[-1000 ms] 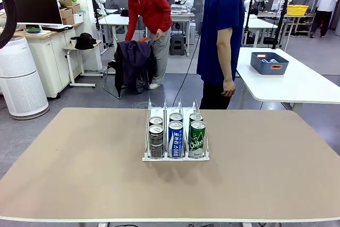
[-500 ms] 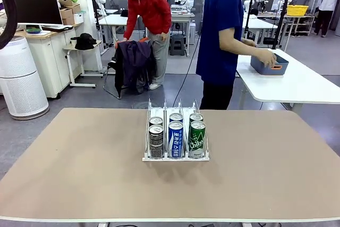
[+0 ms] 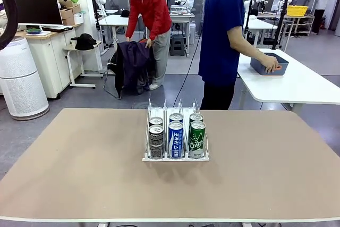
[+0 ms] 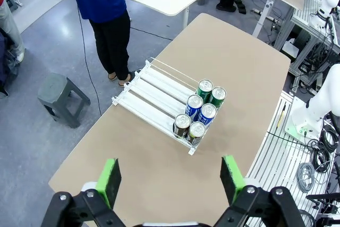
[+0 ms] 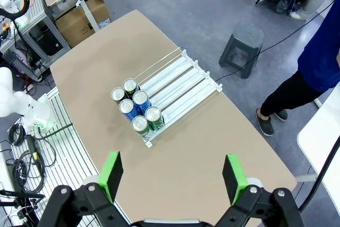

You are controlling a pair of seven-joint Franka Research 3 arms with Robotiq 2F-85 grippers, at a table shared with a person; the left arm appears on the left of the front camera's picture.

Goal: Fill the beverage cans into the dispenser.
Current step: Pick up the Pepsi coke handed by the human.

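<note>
Standing two deep in each of three lanes, six beverage cans [image 3: 176, 135] sit at the front of the dispenser [image 3: 175, 158], in the middle of the table [image 3: 79, 174]. The lanes behind them are bare, so filling looks only partly done. The left hand [image 4: 170, 180] and right hand [image 5: 172, 178] hover high above, fingers apart, holding nothing. The person [image 3: 220, 35] reaches to a blue-grey bin [image 3: 260, 66] nearby, perhaps for more cans; its contents are too small to tell.
</note>
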